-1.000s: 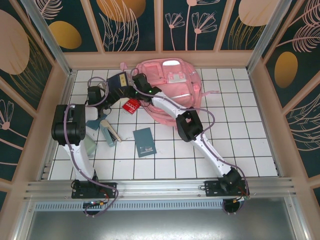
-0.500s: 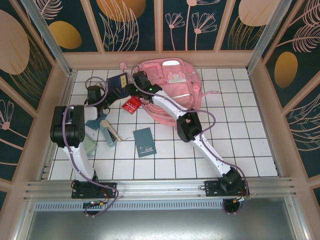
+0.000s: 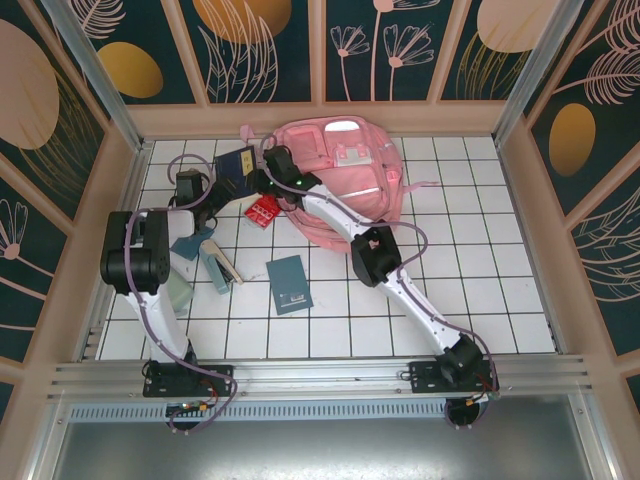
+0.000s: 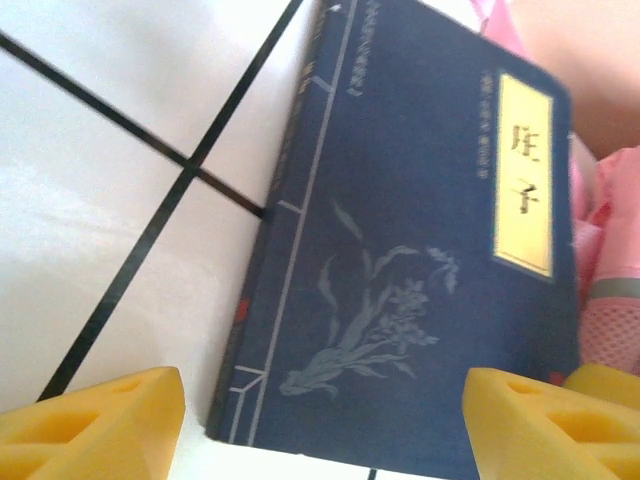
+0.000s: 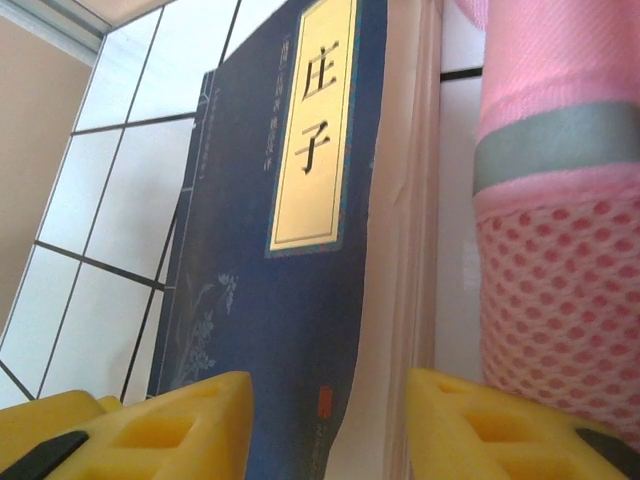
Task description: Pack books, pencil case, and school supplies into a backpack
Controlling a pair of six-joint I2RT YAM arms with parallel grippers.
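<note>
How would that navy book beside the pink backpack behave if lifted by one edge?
The navy book looks like a stitched softcover, so it would probably sag rather than stay stiff. It seems to lie flat on the tiled table, so a push should slide it, not roll or tip it.

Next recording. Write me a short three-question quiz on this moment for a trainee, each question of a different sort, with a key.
1. Multiple choice: which thing lies in front of both wrist cameras? A) navy book B) red piece C) grey-teal oblong
2. Fill in: in the top view, the navy book lies at the pink backpack's ____ side.
3. True or false: the small teal book is already inside the backpack.

Key: 1 A. 2 left. 3 false; the teal book lies on the tiles, apart from the backpack.
</note>
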